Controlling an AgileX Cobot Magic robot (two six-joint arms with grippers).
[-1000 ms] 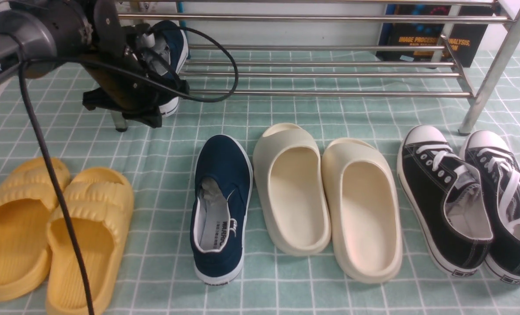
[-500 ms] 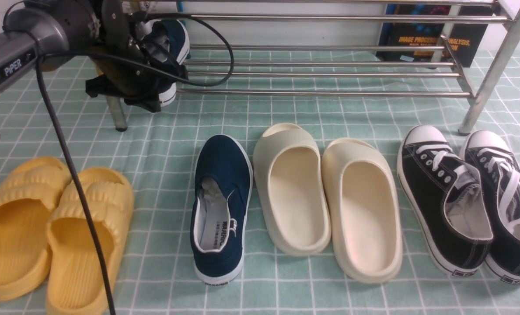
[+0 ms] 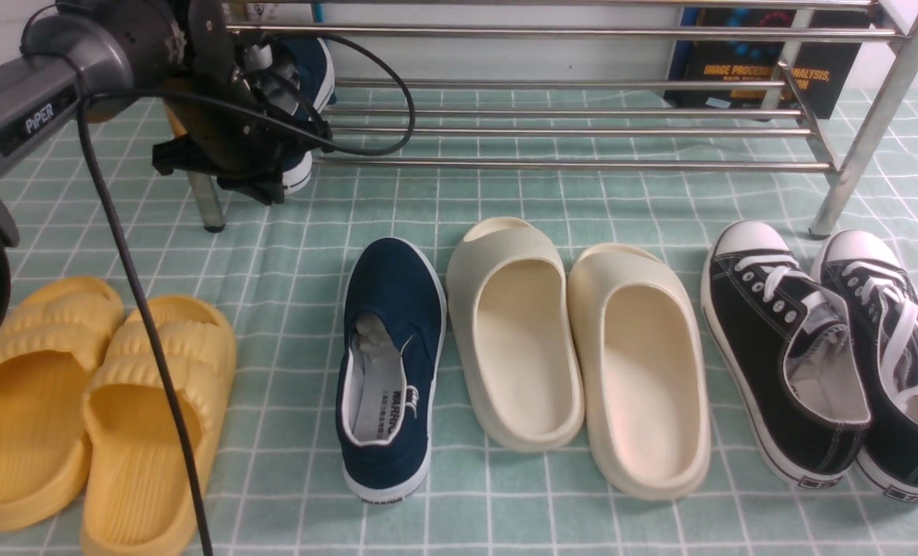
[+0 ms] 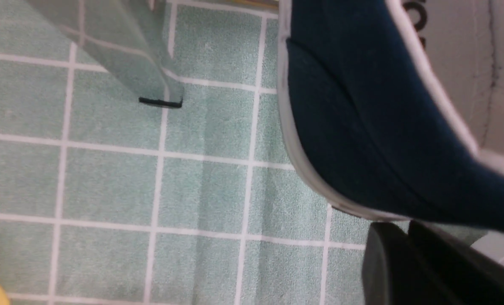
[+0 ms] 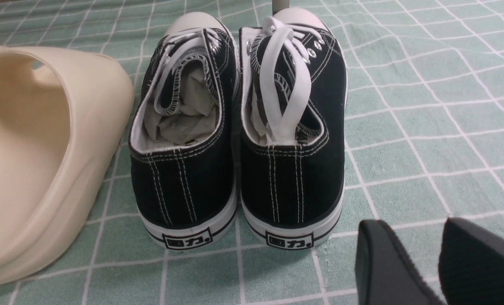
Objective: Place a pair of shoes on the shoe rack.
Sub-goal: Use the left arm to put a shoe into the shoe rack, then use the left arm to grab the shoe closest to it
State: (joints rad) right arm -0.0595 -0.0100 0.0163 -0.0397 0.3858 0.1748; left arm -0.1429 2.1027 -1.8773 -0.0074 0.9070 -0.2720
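One navy slip-on (image 3: 389, 363) lies on the green checked mat, toe towards the shoe rack (image 3: 567, 131). My left gripper (image 3: 277, 104) is shut on the other navy slip-on (image 3: 313, 68) and holds it at the rack's left end, over the lower bars, heel low. In the left wrist view this shoe (image 4: 362, 127) fills the frame above my dark fingers (image 4: 387, 262), with the rack leg (image 4: 141, 63) beside it. My right gripper (image 5: 425, 254) is open and empty, low over the mat behind the black sneakers.
Cream slides (image 3: 574, 347) lie right of the navy shoe. Black lace-up sneakers (image 3: 821, 355) lie by the rack's right leg. Yellow slides (image 3: 96, 409) lie at front left. A dark book (image 3: 767, 69) stands behind the rack. The left arm's cable hangs over the yellow slides.
My left gripper has moved the held navy shoe a little, still over the rack's lower bars. Nothing else moved.
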